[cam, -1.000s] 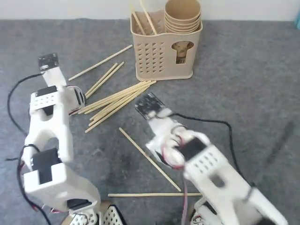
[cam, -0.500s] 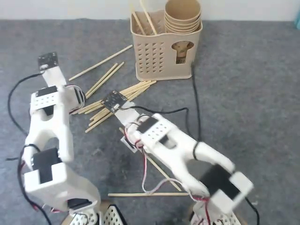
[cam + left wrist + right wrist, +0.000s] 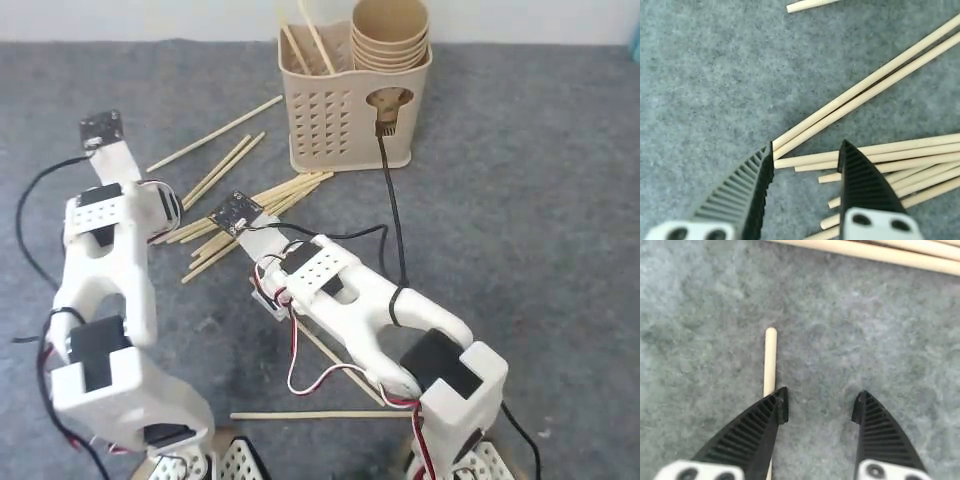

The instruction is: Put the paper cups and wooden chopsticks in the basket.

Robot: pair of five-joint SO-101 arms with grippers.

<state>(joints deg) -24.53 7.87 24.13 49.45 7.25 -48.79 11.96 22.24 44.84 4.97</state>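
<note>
High view: the beige perforated plastic basket (image 3: pixel 345 130) stands at the far side of the grey felt worktop (image 3: pixel 540 200). A stack of brown paper cups (image 3: pixel 390 35) is already in one compartment, and a few wooden chopsticks (image 3: pixel 300 45) lean in the other. So you are on the chopstick part of the job, with plenty left. A loose heap of pale wooden sticks (image 3: pixel 255 205) lies between the two arms. A pair (image 3: pixel 225 165) and a single one (image 3: pixel 215 130) lie nearer the basket, and one stick (image 3: pixel 300 415) lies flat at the near edge.

Your right jaws are open and empty, held low over the felt just beside the heap. In the right wrist view, the rounded end of a lone wooden chopstick (image 3: pixel 770 357) runs in under one jaw tip instead of sitting in the gap.

I judge you are lining up a pick of that stick. Shift the right jaws sideways until the stick sits between the tips, then lower them and close. If you close where you are, you would likely pinch felt or nudge the stick away.

Your left jaws are also open and hold nothing. They hang above the heap's near ends, and several stick ends lie across the gap between the tips.
</note>
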